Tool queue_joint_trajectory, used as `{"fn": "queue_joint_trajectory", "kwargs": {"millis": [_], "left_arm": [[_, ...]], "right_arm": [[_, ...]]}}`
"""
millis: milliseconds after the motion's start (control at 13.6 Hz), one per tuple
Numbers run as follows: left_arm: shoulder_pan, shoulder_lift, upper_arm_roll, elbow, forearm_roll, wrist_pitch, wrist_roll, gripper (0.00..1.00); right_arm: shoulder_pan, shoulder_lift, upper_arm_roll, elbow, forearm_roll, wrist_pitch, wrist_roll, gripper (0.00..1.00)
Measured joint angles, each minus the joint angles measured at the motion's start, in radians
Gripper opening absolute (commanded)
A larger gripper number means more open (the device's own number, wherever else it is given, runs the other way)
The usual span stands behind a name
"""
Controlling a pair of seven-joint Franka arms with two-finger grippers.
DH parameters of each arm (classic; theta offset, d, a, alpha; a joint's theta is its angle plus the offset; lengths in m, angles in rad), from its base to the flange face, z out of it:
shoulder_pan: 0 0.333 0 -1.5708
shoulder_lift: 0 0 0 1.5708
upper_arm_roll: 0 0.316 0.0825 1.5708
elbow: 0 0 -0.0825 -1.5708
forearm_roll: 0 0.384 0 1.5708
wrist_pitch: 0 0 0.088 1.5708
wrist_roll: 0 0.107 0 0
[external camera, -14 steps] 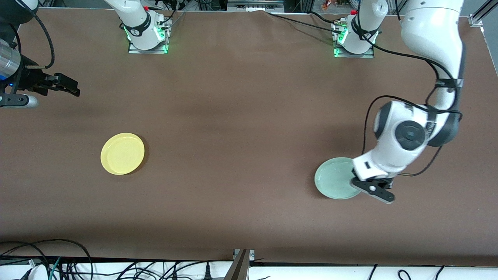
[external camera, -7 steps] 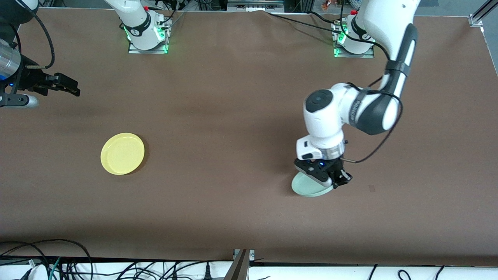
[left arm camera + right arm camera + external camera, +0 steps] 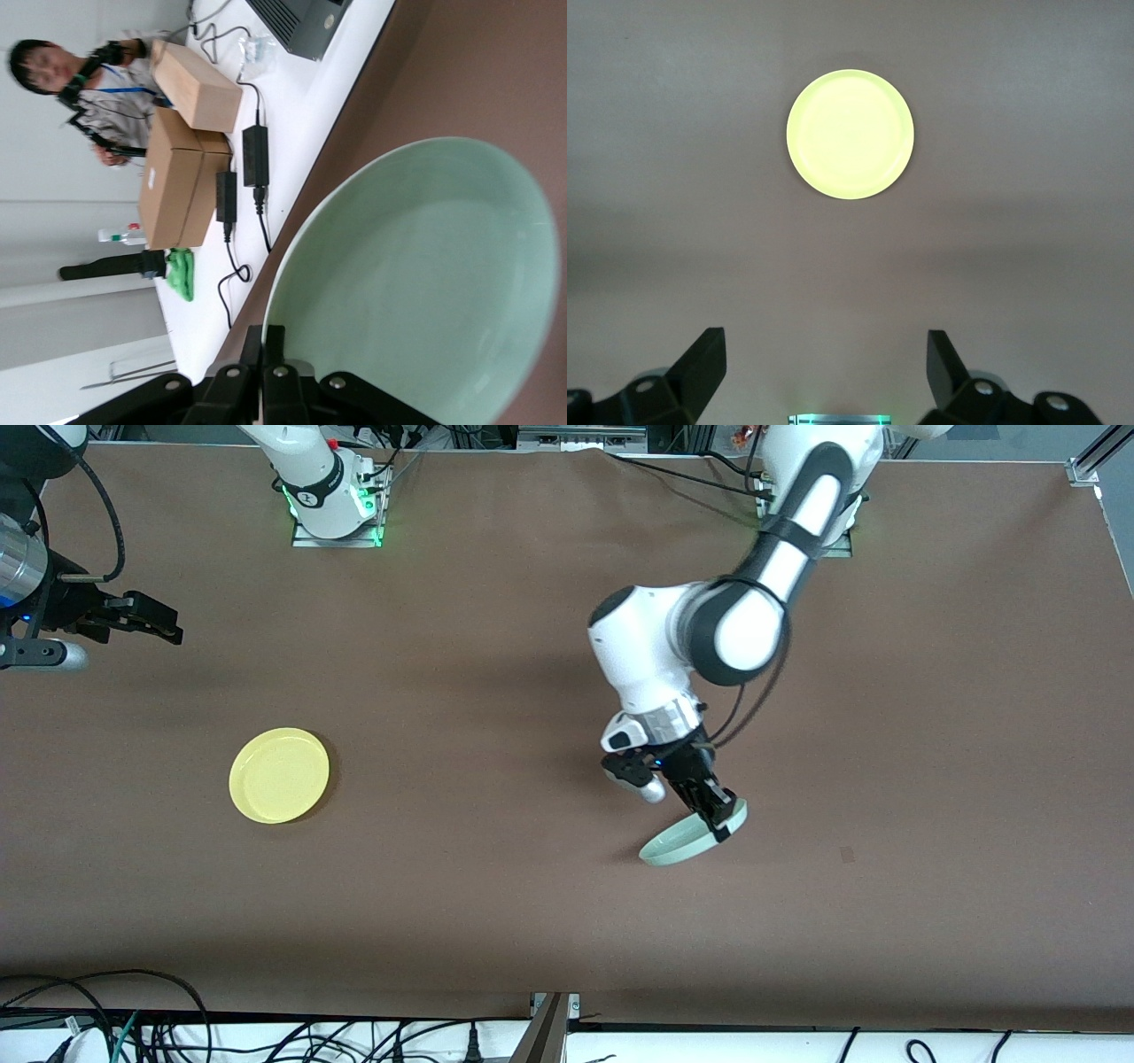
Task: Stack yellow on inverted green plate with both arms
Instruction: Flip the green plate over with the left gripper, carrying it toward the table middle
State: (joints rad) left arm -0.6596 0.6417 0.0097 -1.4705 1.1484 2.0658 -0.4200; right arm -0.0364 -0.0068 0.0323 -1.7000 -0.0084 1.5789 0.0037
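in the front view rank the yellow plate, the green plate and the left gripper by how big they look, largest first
1. Left gripper and yellow plate: unsure. The green one is lifted and tilted steeply, so it shows as a thin sliver; the yellow one lies flat, showing its full circle.
2. Green plate, its rim in the left gripper's shut jaws, looks smallest.

lab — cables (image 3: 133,1023), bench-mounted arms (image 3: 673,646)

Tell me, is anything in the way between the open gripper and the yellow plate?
No. Only bare brown table lies between the waiting right gripper and the yellow plate.
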Motion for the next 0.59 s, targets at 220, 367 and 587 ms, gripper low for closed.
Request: {"fn": "queue_joint_trajectory", "kwargs": {"millis": [220, 367, 587], "left_arm": [[-0.08, 0.039, 0.003, 0.001, 0.049, -0.092, -0.094, 0.0], [-0.111, 0.047, 0.003, 0.001, 0.091, -0.132, -0.125, 0.0], [-0.179, 0.084, 0.003, 0.001, 0.134, -0.225, -0.219, 0.0]], "right_arm": [[0.0, 0.0, 0.001, 0.0, 0.0, 0.0, 0.0, 1.0], [0.0, 0.0, 0.001, 0.0, 0.0, 0.0, 0.0, 1.0], [0.0, 0.0, 0.001, 0.0, 0.0, 0.0, 0.0, 1.0]]}}
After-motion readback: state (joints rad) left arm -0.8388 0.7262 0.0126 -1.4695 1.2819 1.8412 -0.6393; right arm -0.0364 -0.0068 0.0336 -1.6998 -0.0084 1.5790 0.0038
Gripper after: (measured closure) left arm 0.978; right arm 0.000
